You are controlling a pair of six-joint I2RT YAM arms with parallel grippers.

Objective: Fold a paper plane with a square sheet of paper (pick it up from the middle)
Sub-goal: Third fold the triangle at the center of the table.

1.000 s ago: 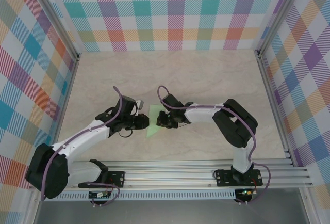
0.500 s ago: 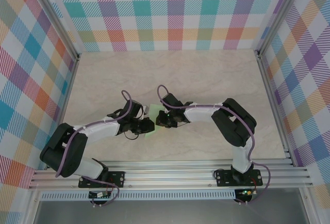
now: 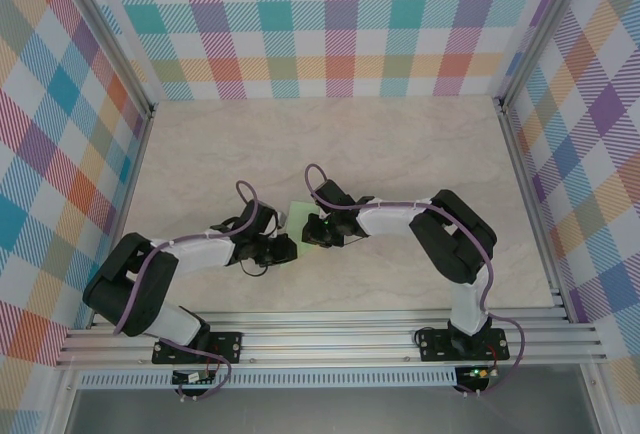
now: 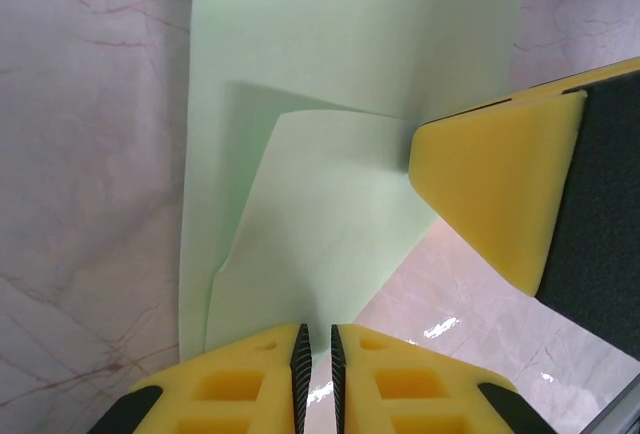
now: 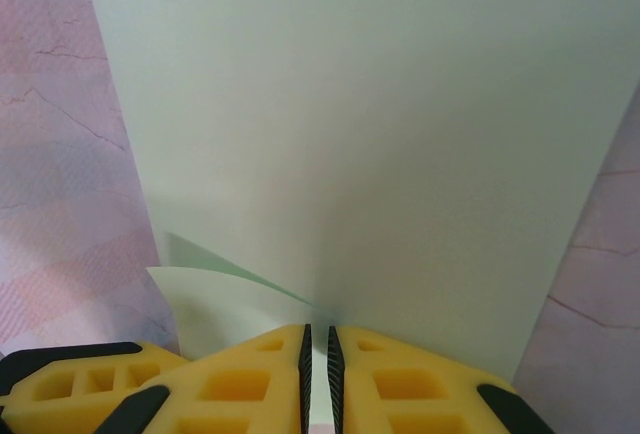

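Presently both arms meet low over the middle of the counter (image 3: 400,144).

Left gripper (image 4: 316,332): jaws pressed almost together, pinching the near edge of a folded flap (image 4: 330,224) of the square sheet of paper (image 4: 360,44). A shadow under the flap suggests it stands off the layer below.

Right gripper (image 5: 317,332): jaws likewise nearly closed, and the sheet's edge runs into the slit between them. Judged a pinch.

The sheet lies pale green on the counter between the two grippers.

Risks, judged:
- Two pinches sit just beside each other on thin paper. If the arms pull apart or twist, the paper tears or buckles.
- If either pinch slips, the flap springs open and the crease lands off line, skewing the nose.
- A sideways push could drag the whole sheet across the smooth counter.

Containers: none in use. The sheet lies straight on the counter.
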